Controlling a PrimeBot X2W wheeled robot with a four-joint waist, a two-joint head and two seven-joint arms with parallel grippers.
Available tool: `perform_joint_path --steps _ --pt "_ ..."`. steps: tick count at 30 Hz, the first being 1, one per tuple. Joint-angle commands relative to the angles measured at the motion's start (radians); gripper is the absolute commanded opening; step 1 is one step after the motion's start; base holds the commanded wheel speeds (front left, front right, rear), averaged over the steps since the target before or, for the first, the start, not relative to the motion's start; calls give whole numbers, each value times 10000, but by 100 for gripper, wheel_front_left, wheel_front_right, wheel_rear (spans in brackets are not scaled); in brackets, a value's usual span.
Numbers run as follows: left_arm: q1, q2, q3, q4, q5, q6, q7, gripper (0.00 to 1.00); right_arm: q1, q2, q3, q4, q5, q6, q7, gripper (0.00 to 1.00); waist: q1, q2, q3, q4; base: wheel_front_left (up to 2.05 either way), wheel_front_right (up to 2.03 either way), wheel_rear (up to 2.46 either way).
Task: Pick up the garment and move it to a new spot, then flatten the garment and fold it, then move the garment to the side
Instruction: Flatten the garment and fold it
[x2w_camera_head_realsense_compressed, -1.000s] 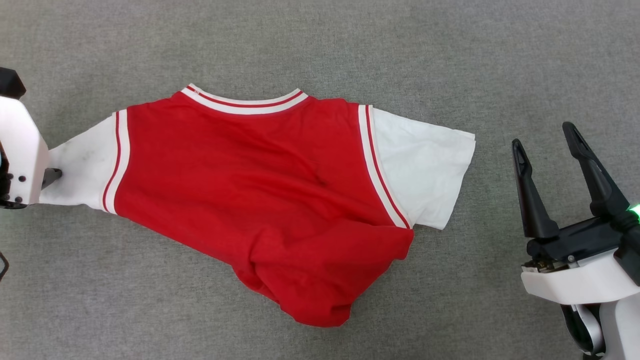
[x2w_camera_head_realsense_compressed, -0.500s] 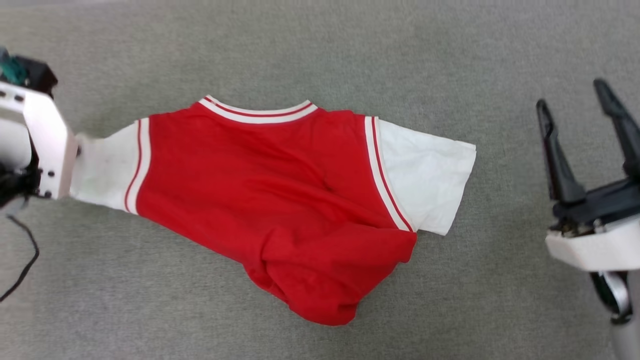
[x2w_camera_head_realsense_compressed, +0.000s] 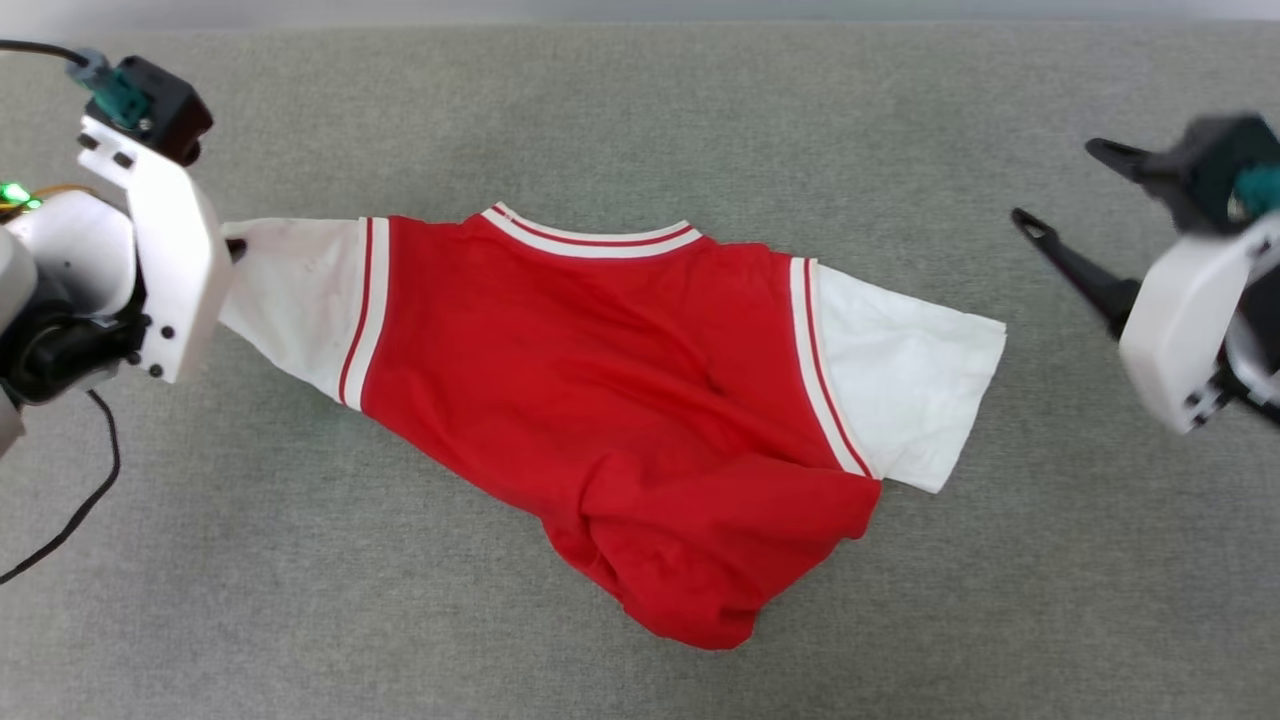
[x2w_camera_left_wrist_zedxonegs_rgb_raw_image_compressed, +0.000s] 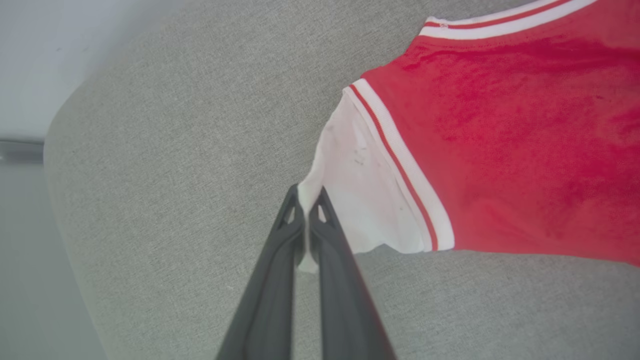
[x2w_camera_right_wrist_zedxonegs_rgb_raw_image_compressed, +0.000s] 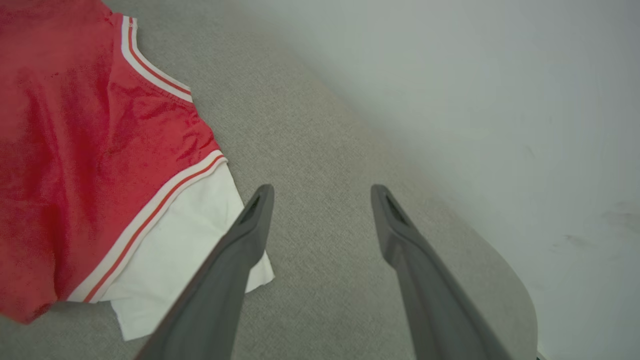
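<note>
The garment (x2w_camera_head_realsense_compressed: 620, 400) lies mid-surface, plain red side up, hem bunched toward 6 o'clock, white sleeves at 9 and 3. My left gripper (x2w_camera_left_wrist_zedxonegs_rgb_raw_image_compressed: 306, 200) is pinched tight on the 9 o'clock sleeve edge. My right gripper (x2w_camera_right_wrist_zedxonegs_rgb_raw_image_compressed: 320, 192) gapes wide, holding nothing, off at 3. The grey surface (x2w_camera_head_realsense_compressed: 300, 600) stretches broad toward 6, with its far edge along 12.

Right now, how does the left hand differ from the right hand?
The left hand is shut, pinching a white edge of the garment; the right hand is open and holds nothing. The left hand touches cloth; the right hand hangs apart from the garment, over the grey surface. Both have two long dark fingers.
</note>
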Motion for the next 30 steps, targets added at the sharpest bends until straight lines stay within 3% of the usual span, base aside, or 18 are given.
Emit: perform_joint_path --steps 1,7,12,18,26,27,28,30 --pt "-29 -45 -14 -131 70 67 -63 0 -613 -318 340 -74 473 -16 605 100 0 0 93 98 0 0 0" --pt "-209 -126 -3 -681 286 249 -153 0 -2614 -1252 2408 291 3039 -14 4655 100 0 0 504 382 0 0 0" --pt "-409 -292 24 -1003 474 362 -229 0 -3588 -1041 3153 1088 3969 -13 6560 100 0 0 939 681 0 0 0" --pt "-640 -428 88 -1283 644 439 -341 0 -3617 -548 3726 2266 3953 -13 6693 100 0 0 1491 945 0 0 0" --pt "-585 -388 74 -1335 707 485 -435 0 -2627 176 4812 3492 4255 -11 5689 100 0 0 1848 937 0 0 0" --pt "-557 -369 68 -1320 702 483 -439 0 -2650 180 4949 3544 4280 -11 5612 76 0 0 1831 911 0 0 0" --pt "-506 -350 61 -1275 681 485 -457 0 -2720 216 4929 3563 4383 -11 5365 5 0 0 1781 870 0 0 0" --pt "-437 -343 36 -1209 643 480 -444 0 -2998 262 4758 3609 4451 -11 4833 0 0 0 1638 799 0 0 0"
